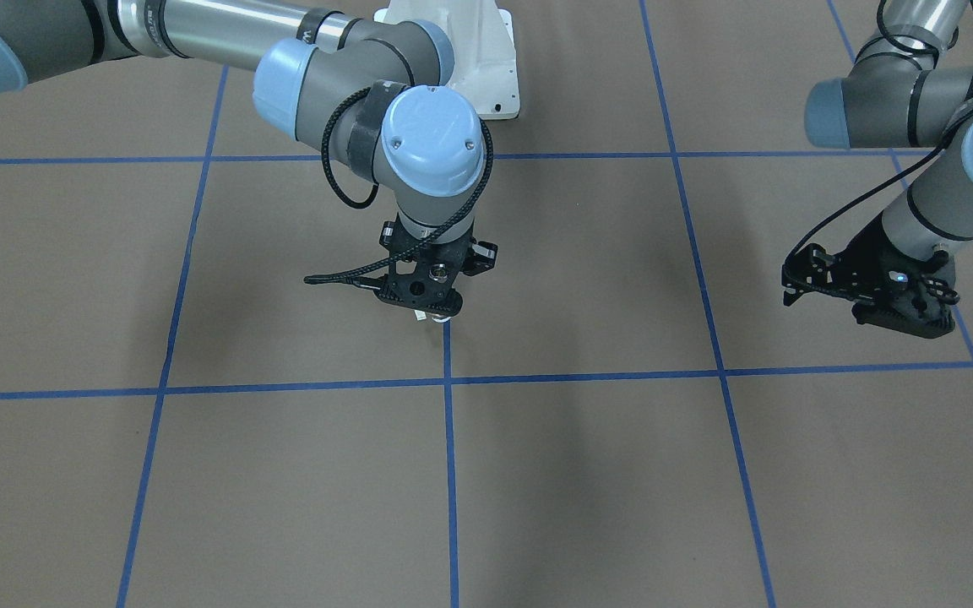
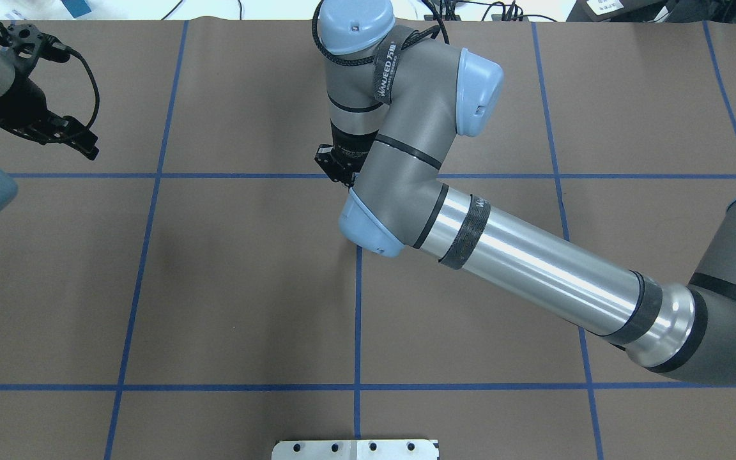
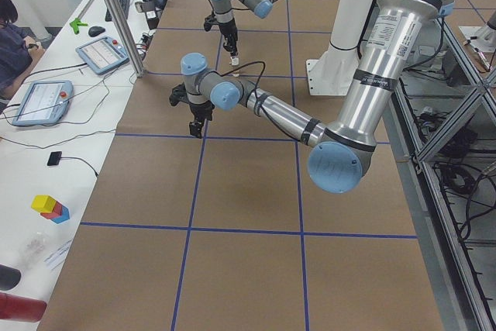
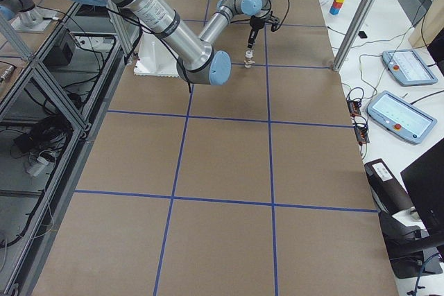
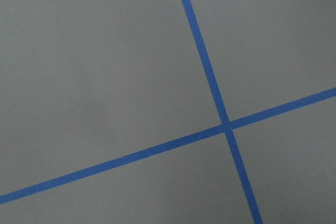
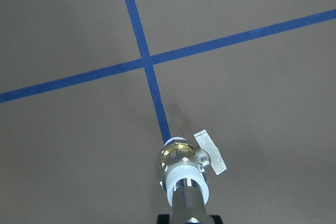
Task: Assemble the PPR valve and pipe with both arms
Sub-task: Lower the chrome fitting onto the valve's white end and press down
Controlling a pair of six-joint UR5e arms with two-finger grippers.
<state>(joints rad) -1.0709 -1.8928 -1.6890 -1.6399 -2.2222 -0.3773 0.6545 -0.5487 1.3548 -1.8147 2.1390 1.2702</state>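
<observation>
My right gripper (image 1: 434,306) points down at the table's middle and is shut on the pipe (image 6: 184,204), a silver stub. The pipe's end sits inside the white collar of the PPR valve (image 6: 185,165), which has a brass body and a small side handle. The valve (image 1: 437,317) hangs just under the fingers, well above the brown table, over a blue tape line. In the overhead view the right arm hides it. My left gripper (image 1: 905,319) is far off to the side, looks open and holds nothing. Its wrist view shows only bare table and tape.
Blue tape lines (image 5: 210,77) divide the brown table into squares. The white bolted pedestal (image 2: 355,449) stands at the robot's edge. Tablets (image 3: 101,53), coloured blocks (image 3: 49,207) and an operator (image 3: 12,36) are on a side bench beyond the table.
</observation>
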